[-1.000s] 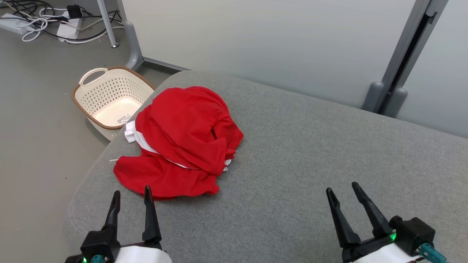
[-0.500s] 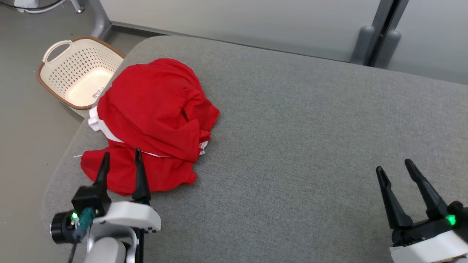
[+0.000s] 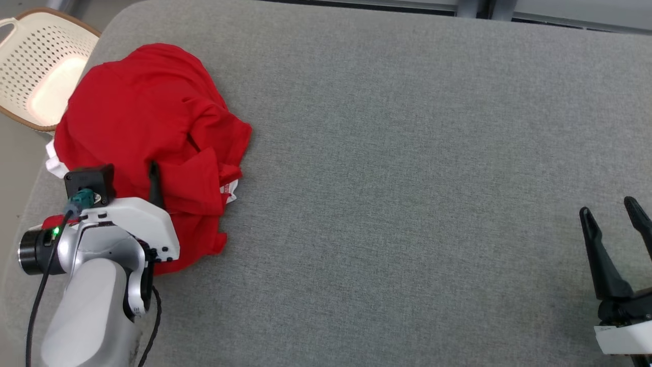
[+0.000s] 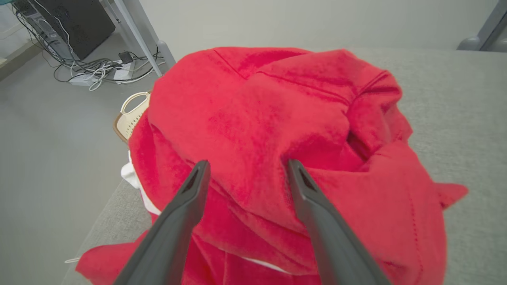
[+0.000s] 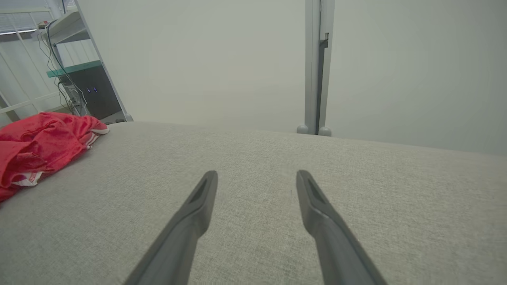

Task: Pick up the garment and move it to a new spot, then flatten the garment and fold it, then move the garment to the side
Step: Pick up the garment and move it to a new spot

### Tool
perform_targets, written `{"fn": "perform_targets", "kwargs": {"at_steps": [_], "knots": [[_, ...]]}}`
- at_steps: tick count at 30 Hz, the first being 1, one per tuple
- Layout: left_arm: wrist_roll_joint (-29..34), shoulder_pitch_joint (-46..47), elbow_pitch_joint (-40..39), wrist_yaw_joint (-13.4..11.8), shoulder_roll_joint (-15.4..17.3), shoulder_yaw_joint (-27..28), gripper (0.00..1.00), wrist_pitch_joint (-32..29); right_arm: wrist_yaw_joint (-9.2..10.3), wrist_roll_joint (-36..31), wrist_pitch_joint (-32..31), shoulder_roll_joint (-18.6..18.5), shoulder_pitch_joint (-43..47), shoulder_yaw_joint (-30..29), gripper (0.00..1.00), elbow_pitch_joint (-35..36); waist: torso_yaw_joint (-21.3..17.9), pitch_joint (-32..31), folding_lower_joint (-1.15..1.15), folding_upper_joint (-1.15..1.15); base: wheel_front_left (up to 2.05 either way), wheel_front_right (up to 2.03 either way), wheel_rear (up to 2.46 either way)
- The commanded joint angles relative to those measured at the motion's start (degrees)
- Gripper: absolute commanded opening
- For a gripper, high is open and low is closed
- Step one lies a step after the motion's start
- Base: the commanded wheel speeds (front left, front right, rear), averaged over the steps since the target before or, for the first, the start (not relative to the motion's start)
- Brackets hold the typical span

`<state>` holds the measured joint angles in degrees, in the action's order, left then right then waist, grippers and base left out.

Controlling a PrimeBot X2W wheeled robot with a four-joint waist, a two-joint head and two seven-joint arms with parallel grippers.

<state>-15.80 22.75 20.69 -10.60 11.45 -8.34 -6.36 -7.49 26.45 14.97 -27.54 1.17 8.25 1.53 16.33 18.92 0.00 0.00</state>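
The garment [image 3: 147, 117] is a crumpled red shirt with white trim, heaped at the left end of the grey padded surface [image 3: 407, 153]. My left gripper [image 3: 125, 169] is over its near part, one dark finger [image 3: 154, 183] lying against the red cloth. In the left wrist view the left gripper [image 4: 247, 163] is open, both tips at a raised fold of the garment [image 4: 277, 99] with cloth between them, not pinched. My right gripper [image 3: 607, 206] is open far to the right, above bare surface. The right wrist view shows the right gripper [image 5: 257, 174] empty and the garment [image 5: 39, 138] far left.
A cream perforated basket [image 3: 25, 56] with a brown rim stands on the floor just beyond the surface's left corner, and its handle [image 4: 132, 109] shows past the garment. Cables and power strips [image 4: 99, 75] lie on the floor farther off. A grey partition post [image 5: 315, 67] stands behind the surface.
The head camera has tilted down and turned, shifting the whole picture. My left gripper has reached forward from the near edge onto the garment. Both grippers have stayed open.
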Motion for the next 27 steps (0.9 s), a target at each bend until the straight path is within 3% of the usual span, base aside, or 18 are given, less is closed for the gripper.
{"fn": "perform_targets", "kwargs": {"at_steps": [1,8,10,20,27], "knots": [[0.6,1.7,0.5,-0.8,0.4,-0.2,1.00,-1.6,0.00,0.1,0.3,-0.4,0.2,-0.6,1.00,0.5,-0.9,1.4,0.00,0.00,0.00,0.00,0.00],[1.4,3.7,2.8,-2.4,1.6,-0.7,1.00,-5.3,0.00,0.7,0.3,-1.5,0.0,-1.1,1.00,1.3,-1.7,2.8,0.00,0.00,0.00,0.00,0.00],[1.2,3.8,3.2,-2.9,1.5,-0.3,0.00,-4.9,0.00,0.7,0.3,-1.6,-0.2,-0.9,1.00,1.3,-1.9,2.8,0.00,0.00,0.00,0.00,0.00],[1.6,2.9,2.1,-3.3,2.7,-0.2,0.00,-2.5,0.00,0.4,0.3,-0.1,-0.5,-0.3,1.00,-0.1,-1.8,0.6,0.00,0.00,0.00,0.00,0.00],[2.8,0.8,-5.9,-3.7,4.4,-0.6,0.00,0.1,0.00,-0.6,0.3,3.1,-1.0,1.4,1.00,-2.2,-1.1,-4.1,0.00,0.00,0.00,0.00,0.00]]}}
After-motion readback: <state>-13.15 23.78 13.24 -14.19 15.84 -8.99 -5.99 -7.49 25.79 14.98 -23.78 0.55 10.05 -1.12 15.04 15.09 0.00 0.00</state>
